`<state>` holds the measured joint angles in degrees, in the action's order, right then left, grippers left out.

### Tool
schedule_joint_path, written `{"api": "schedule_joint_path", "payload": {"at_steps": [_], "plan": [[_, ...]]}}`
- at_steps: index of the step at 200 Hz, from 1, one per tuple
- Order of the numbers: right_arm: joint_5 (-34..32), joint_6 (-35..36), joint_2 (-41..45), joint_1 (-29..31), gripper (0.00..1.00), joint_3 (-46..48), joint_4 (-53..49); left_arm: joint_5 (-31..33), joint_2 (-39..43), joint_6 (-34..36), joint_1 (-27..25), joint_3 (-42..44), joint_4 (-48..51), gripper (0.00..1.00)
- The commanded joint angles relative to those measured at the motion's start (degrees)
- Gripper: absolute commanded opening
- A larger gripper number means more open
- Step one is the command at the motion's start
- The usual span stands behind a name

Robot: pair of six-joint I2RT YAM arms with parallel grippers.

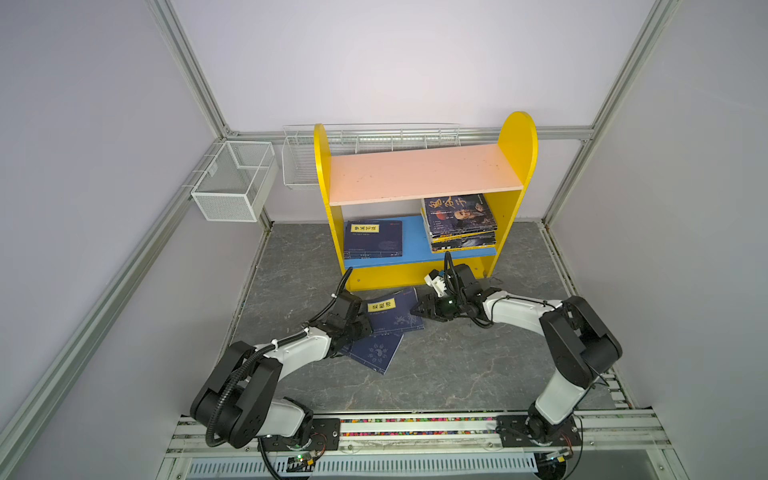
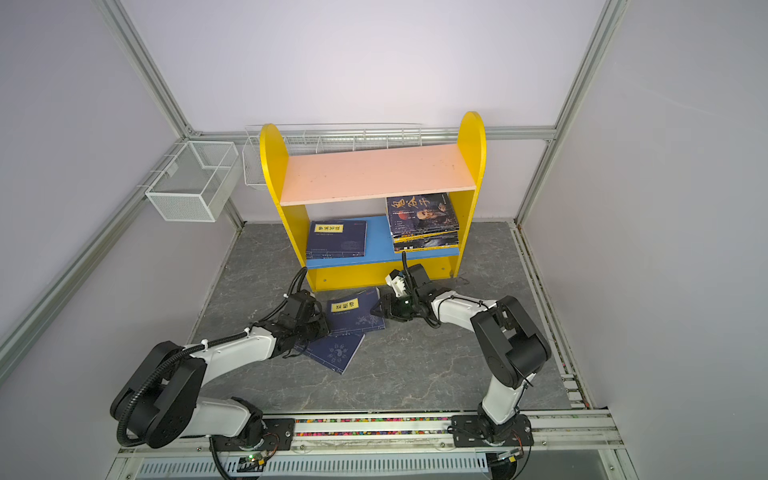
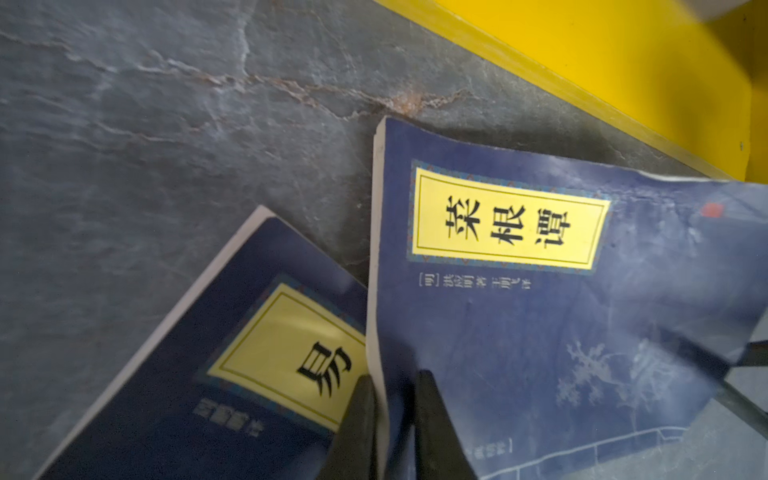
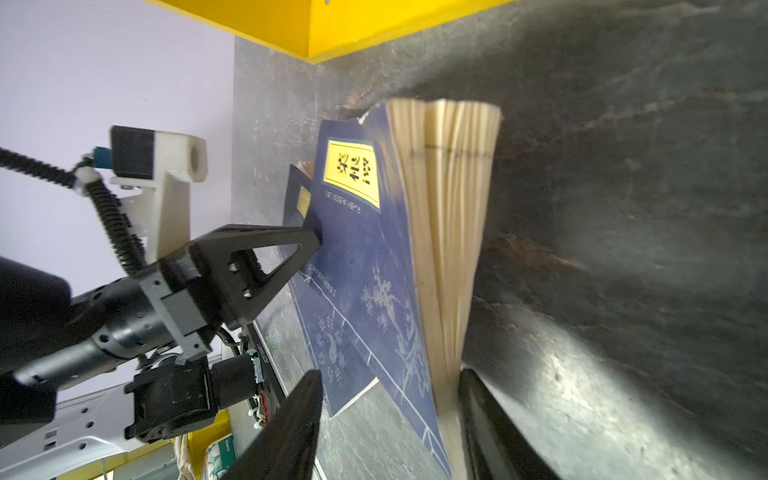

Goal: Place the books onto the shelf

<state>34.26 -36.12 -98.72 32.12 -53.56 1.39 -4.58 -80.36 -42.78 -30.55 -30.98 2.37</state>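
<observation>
While the top navy book (image 1: 390, 311) lies on the surface (image 1: 457, 365) before the shelf (image 1: 515, 137), my left pincer (image 3: 392, 378) pinches its edge; my right pincer (image 4: 390, 374), spread, straddles its fanned pages.

Soft light w/ faint shadows; top views bow at edges; upper navy book (image 3: 540, 332) blurry in wrist cams.

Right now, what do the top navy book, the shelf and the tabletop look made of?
The top navy book: paper with a thin, slightly glossy card cover; it bends and cream pages fan out.
The shelf: likely painted wood board; flat smooth panels, screw marks.
The tabletop: grey stone-look with veins; real slab or printed mat, cannot tell.
</observation>
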Motion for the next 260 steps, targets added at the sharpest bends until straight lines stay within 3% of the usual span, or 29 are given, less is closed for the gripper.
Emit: {"api": "schedule_joint_path", "payload": {"at_steps": [1,39,66,106,160,199,230,260], "plan": [[4.75,-0.48,2.99,1.52,0.49,0.39,5.1,-2.24,-2.11,0.37,-0.57,-0.75,0.9,0.09],[1.71,2.96,2.62,2.93,0.43,-0.36,1.45,-3.7,-2.37,0.62,-0.57,-0.58,-0.96,0.0],[-0.88,6.07,1.17,4.72,0.38,-2.25,-2.45,-5.15,-1.52,0.77,-0.57,0.03,-2.82,0.0],[-2.7,5.8,2.88,4.73,0.18,-0.72,0.47,-5.63,-0.1,0.5,-0.48,0.31,-3.73,0.0],[-1.55,4.62,6.57,2.91,0.09,1.91,4.35,-7.18,3.14,-2.88,1.93,2.32,-6.47,0.0],[2.62,3.17,11.37,0.53,0.07,6.07,7.79,-8.37,9.29,-9.31,5.95,8.02,-13.92,0.43],[3.86,2.4,13.83,-0.28,0.07,7.58,8.17,-8.66,13.86,-7.76,6.17,9.45,-14.67,0.57],[4.15,-2.17,13.07,-1.48,0.07,9.37,14.03,-9.28,15.33,-5.4,6.18,9.19,-9.85,0.64]]}}
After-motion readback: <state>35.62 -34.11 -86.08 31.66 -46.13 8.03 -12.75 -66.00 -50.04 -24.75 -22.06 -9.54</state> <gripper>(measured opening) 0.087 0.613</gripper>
